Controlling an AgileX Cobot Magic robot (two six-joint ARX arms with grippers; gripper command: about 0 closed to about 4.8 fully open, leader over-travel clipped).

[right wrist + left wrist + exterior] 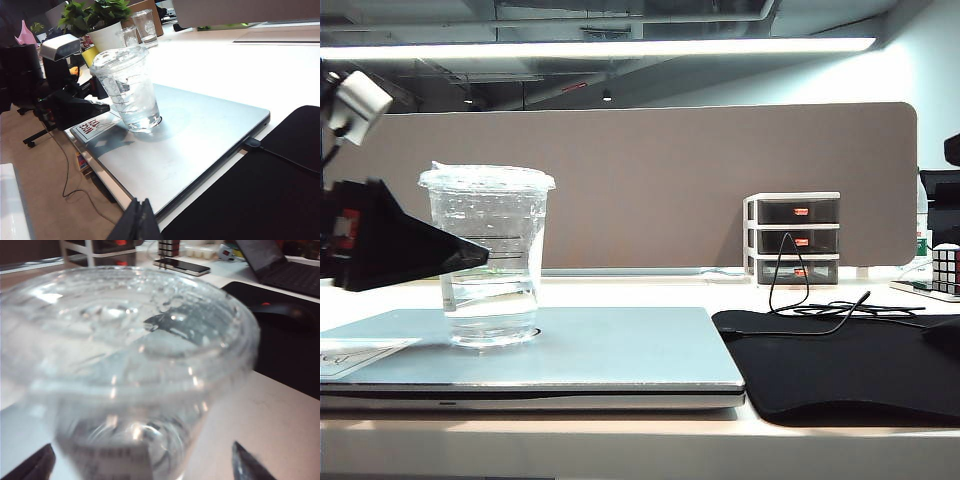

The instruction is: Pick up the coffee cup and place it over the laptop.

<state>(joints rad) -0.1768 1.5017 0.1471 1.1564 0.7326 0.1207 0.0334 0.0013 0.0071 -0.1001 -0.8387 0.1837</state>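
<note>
Filling the left wrist view, the coffee cup [130, 365] stands upright on the closed lid of the laptop [620, 350], toward the sticker end, with a little clear liquid in its base and its film top intact. It sits well in from the lid's edges, which I judge keeps it from tipping off, so the placing looks done.

Around it, the left tool [145, 465] has its 2 fingers spread wide, 1 dark fingertip [247, 465] showing on each side of the cup with a gap to the wall; it grips nothing. In the exterior view that tool [470, 258] points level at the cup's side, its tip just at the wall, whether touching I cannot tell. That level approach suits a tapered cup held by its wall.

Further out, the right tool [140, 220] hangs over the near edge of the laptop and the black mat [250, 195], well apart from the cup, fingers together and empty. Behind, a small drawer unit [792, 238] stands on the table [620, 440].
</note>
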